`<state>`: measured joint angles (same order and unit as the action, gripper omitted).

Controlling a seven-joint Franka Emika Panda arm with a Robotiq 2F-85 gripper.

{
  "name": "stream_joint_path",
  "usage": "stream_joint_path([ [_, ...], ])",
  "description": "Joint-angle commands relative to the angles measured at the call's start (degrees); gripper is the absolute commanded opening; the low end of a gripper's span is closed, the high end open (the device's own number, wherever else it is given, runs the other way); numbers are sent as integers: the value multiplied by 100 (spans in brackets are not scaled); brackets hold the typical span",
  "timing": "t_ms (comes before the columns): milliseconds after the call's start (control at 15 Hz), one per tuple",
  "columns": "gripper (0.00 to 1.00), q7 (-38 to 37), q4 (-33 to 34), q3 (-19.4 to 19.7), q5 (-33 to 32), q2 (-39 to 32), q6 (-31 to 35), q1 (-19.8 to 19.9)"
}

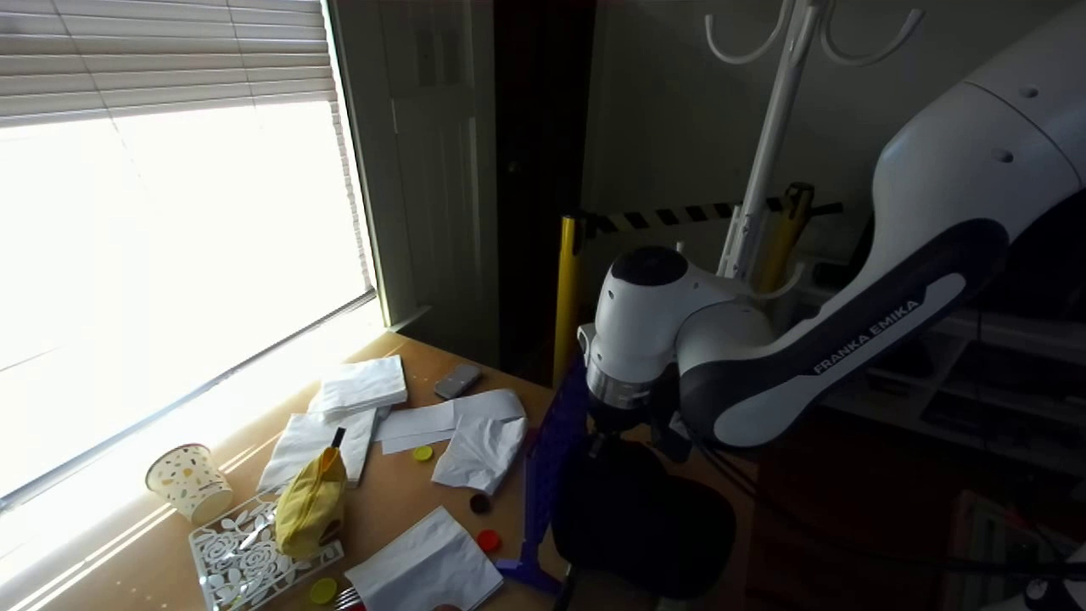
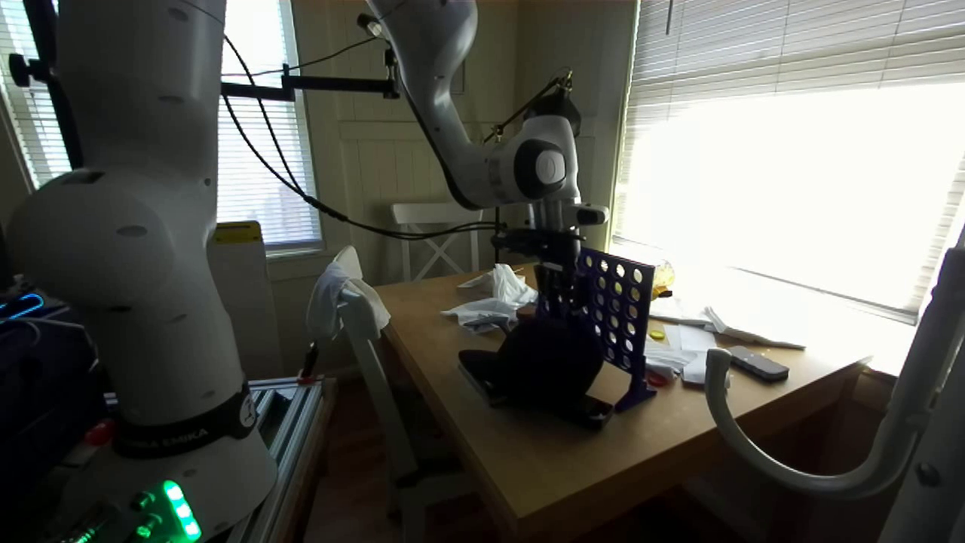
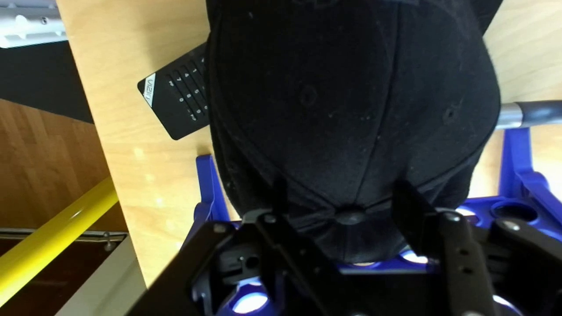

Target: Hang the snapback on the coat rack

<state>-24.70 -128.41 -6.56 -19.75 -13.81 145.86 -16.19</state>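
Black snapback [image 3: 351,109] partly hides remote [image 3: 182,96]; coat rack [image 1: 771,131] cropped

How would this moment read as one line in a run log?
Black cap: on table; gripper: open, at cap's crown; coat rack: visible hooks bare

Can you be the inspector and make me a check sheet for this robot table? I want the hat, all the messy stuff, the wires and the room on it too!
Surface: wooden table, with things scattered on it
Job's things: cap on the table, beside the grid; rack standing, cap not on it yet
Clutter: remote, partly hidden by the cap; cup; pouch; napkins
Grippers: end effector open at the cap's top; touching or not, cannot tell
Cables: black, sagging toward the end effector
Surroundings: bright window; chair with a cloth over it; yellow post
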Motion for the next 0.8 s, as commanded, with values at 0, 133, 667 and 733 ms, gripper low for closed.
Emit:
stream_joint_path([
  [0, 64, -475, -257, 193, -317, 159, 306, -121],
  [133, 62, -568, -279, 236, -369, 130, 356, -140],
  [667, 59, -1126, -385, 449, -736, 143, 859, -264],
  [733, 60, -1238, -390, 493, -837, 155, 927, -297],
])
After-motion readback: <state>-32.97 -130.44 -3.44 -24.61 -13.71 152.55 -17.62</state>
